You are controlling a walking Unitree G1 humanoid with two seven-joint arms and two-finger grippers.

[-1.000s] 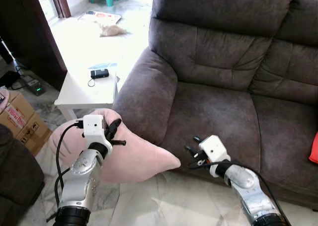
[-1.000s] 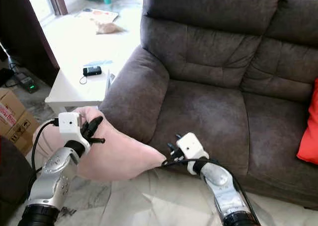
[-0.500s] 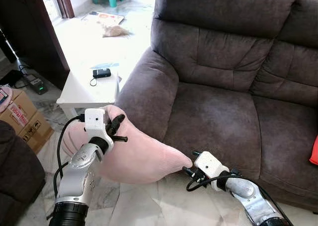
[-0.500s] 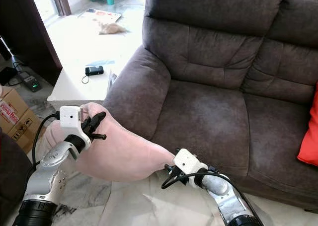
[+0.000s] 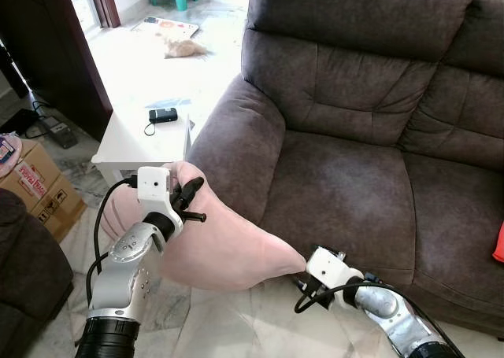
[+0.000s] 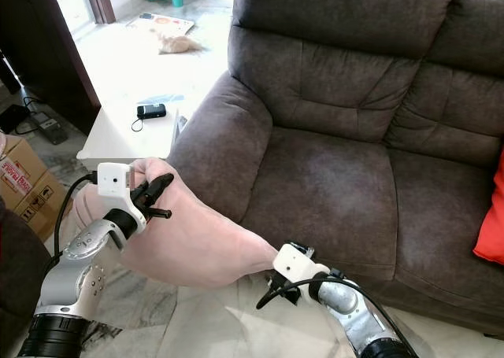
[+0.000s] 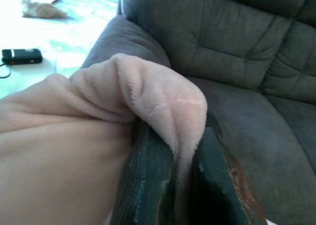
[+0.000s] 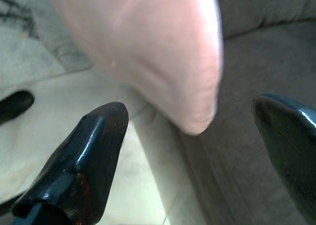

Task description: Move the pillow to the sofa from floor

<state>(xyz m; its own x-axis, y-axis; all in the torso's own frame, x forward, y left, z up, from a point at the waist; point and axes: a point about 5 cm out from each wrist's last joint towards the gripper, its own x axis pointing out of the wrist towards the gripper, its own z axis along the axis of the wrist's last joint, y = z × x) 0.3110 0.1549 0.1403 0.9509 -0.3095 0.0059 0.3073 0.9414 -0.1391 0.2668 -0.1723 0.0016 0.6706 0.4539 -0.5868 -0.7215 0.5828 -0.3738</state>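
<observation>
pillow (image 5: 224, 244), pale pink and soft, hangs off the floor in front of the sofa (image 5: 354, 138), just beside the armrest at the sofa's left end, with one corner drooping toward the front edge of the seat cushion. left end effector (image 7: 170, 185) is clenched on a fold of the pillow's upper corner, the plush bunched between its two black fingers. since a second ago the pillow has risen and swung closer to the seat, and the right end effector (image 8: 190, 131) has dropped lower and moved in under the drooping corner, its fingers spread wide with that corner between them but not yet gripped. that looks like a second grasp being set up, so the lift onto the cushion seems near. white side table (image 5: 134, 138) stands past the armrest.
</observation>
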